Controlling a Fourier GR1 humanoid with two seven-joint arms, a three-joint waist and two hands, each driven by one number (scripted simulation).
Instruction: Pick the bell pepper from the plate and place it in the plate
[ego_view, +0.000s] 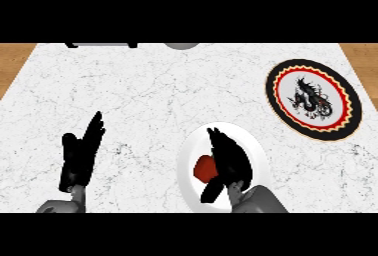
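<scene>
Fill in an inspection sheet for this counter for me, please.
Surface: white marbled counter.
Job's things: red pepper lies on the white plate at the near edge; the patterned plate at the far right holds nothing.
Clutter: a black object and a grey round thing, both cut off at the far edge.
Hands: left hand open, resting at the left with its fingers up; right hand over the white plate, fingers straight, right beside the pepper.
Cables: nothing seen.
Surroundings: wood beyond the counter's left and right edges.
</scene>
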